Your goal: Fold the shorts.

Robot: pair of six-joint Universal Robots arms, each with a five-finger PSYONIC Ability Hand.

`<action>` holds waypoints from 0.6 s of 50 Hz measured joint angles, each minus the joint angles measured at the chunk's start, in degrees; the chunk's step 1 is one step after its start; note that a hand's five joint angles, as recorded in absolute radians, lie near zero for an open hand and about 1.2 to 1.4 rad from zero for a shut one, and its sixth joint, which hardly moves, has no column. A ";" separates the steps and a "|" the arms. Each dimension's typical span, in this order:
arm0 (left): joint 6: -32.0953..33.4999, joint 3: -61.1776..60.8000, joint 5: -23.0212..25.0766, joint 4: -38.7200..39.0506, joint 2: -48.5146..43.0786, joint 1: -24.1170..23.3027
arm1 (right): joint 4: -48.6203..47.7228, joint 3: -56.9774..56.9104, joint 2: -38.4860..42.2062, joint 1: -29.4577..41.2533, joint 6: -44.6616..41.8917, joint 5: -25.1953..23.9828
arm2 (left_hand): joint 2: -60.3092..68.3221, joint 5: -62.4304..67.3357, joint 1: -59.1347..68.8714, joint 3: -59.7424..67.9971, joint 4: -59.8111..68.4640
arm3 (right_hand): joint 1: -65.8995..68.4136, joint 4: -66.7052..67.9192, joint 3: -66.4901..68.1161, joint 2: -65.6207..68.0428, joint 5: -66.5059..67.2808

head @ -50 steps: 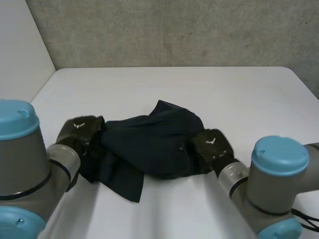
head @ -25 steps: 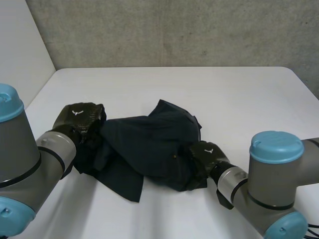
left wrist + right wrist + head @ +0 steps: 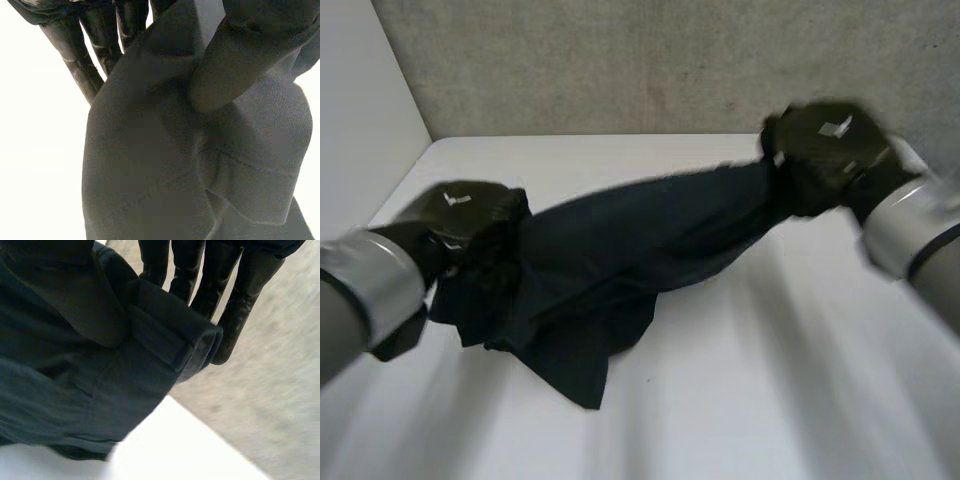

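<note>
we judge the folding barely begun: the shorts (image 3: 620, 265) hang bunched, stretched between both hands over the table (image 3: 790, 390), with no neat fold laid. the left hand (image 3: 465, 212) pinches one end low; the right hand (image 3: 820, 150) grips a hem higher up. bare table lies near us and rightward; its far edge meets the wall (image 3: 620, 60).

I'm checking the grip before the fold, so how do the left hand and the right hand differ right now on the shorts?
The right hand is high above the table, and the left hand is lower. The shorts run taut up to the right hand, while slack cloth hangs below the left hand onto the table. Both hands pinch an end of the shorts between thumb and fingers.
</note>
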 measured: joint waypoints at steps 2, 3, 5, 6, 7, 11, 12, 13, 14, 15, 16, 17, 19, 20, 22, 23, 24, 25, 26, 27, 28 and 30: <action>0.74 2.83 2.22 -4.61 2.32 0.23 | 4.32 -3.15 -2.19 -0.88 -2.99 0.11 | 0.00 0.46 0.00 0.07 0.00 | 0.00 0.00 0.00 0.00 0.00; 0.95 4.09 3.16 -6.38 3.17 0.32 | 6.64 -5.09 -3.12 -1.21 -4.25 0.16 | 0.00 0.46 0.00 0.08 0.00 | 0.00 0.00 0.00 0.00 0.00; 1.29 7.19 5.38 -10.34 4.88 0.59 | 10.71 -9.04 -4.62 -1.59 -5.96 0.27 | 0.12 0.44 0.00 0.08 0.00 | 0.00 0.00 0.00 0.00 0.00; 1.29 7.19 5.38 -10.34 4.88 0.59 | 10.71 -9.04 -4.62 -1.59 -5.96 0.27 | 0.12 0.44 0.00 0.08 0.00 | 0.00 0.00 0.00 0.00 0.00; 1.39 12.23 8.92 -15.76 6.65 1.11 | 15.84 -14.67 -6.25 -1.75 -7.07 0.39 | 0.19 0.47 0.00 0.09 0.00 | 0.00 0.00 0.00 0.00 0.00; 0.95 17.91 12.86 -20.73 7.39 2.57 | 20.36 -20.40 -7.32 -1.72 -6.93 0.38 | 0.21 0.46 0.01 0.10 0.00 | 0.00 0.00 0.00 0.00 0.00; 0.74 18.76 13.45 -21.29 7.33 3.13 | 20.82 -21.14 -7.29 -1.72 -6.80 0.37 | 0.21 0.47 0.27 0.11 0.00 | 0.00 0.01 0.00 0.00 0.00; 0.38 19.86 14.18 -21.92 7.10 4.13 | 21.33 -21.94 -7.05 -1.71 -6.56 0.35 | 0.21 0.47 0.52 0.11 0.00 | 0.00 0.05 0.00 0.00 0.00; 0.00 20.66 14.72 -22.28 6.66 5.19 | 21.64 -22.54 -6.55 -1.69 -6.28 0.33 | 0.21 0.46 0.52 0.11 0.00 | 0.00 0.09 0.00 0.00 0.00; -0.24 21.08 14.97 -22.37 6.24 5.92 | 21.80 -22.85 -6.02 -1.67 -6.06 0.30 | 0.21 0.46 0.52 0.11 0.00 | 0.00 0.09 0.00 0.00 0.00; -0.60 21.61 15.30 -22.33 5.38 7.08 | 21.91 -23.13 -5.16 -1.63 -5.81 0.28 | 0.21 0.46 0.52 0.11 0.00 | 0.00 0.17 0.00 0.00 0.00; -0.93 22.00 15.52 -22.14 4.33 8.17 | 21.95 -23.29 -4.01 -1.59 -5.55 0.27 | 0.21 0.47 0.52 0.11 0.00 | 0.00 0.26 0.00 0.00 0.00; -1.38 22.52 15.65 -21.12 1.73 9.83 | 21.88 -23.48 -1.11 -1.43 -5.20 0.30 | 0.21 0.46 0.52 0.11 0.09 | 0.00 0.26 0.00 0.00 0.00; -1.54 22.76 15.67 -20.46 0.26 10.47 | 21.79 -23.57 0.83 -1.25 -5.07 0.31 | 0.21 0.46 0.52 0.11 0.12 | 0.00 0.26 0.00 0.00 0.00; -1.79 23.49 15.50 -18.17 -4.23 11.60 | 21.34 -23.96 5.90 -0.61 -4.89 0.43 | 0.20 0.46 0.52 0.11 0.22 | 0.00 0.32 0.00 0.00 0.00; -1.84 24.04 15.38 -16.80 -6.84 11.89 | 20.99 -24.28 8.39 -0.21 -4.84 0.52 | 0.20 0.46 0.52 0.11 0.22 | 0.00 0.35 0.00 0.00 0.00; -1.84 24.57 15.27 -15.76 -9.00 12.00 | 20.64 -24.62 10.42 0.12 -4.82 0.67 | 0.21 0.46 0.52 0.11 0.22 | 0.00 0.35 0.00 0.00 0.00; -1.84 25.20 15.17 -14.90 -10.88 11.97 | 20.19 -25.02 12.10 0.43 -4.81 0.88 | 0.22 0.46 0.52 0.11 0.22 | 0.00 0.37 0.00 0.00 0.00; -1.82 26.46 14.98 -13.48 -14.32 11.82 | 19.12 -25.84 15.16 0.96 -4.81 1.47 | 0.25 0.47 0.53 0.12 0.22 | 0.00 0.37 0.00 0.00 0.00; -1.81 27.62 14.83 -12.43 -16.92 11.62 | 18.19 -26.52 17.39 1.33 -4.81 2.00 | 0.27 0.46 0.63 0.11 0.22 | 0.00 0.38 0.00 0.00 0.00; -1.78 28.96 14.65 -11.51 -19.65 11.38 | 17.34 -27.06 18.93 1.59 -4.82 2.44 | 0.27 0.46 0.76 0.12 0.22 | 0.00 0.41 0.00 0.01 0.00; -1.68 33.33 13.81 -9.39 -27.11 10.57 | 12.08 -29.69 25.59 2.59 -4.84 5.23 | 0.28 0.46 0.86 0.12 0.22 | 0.00 0.51 0.00 0.09 0.00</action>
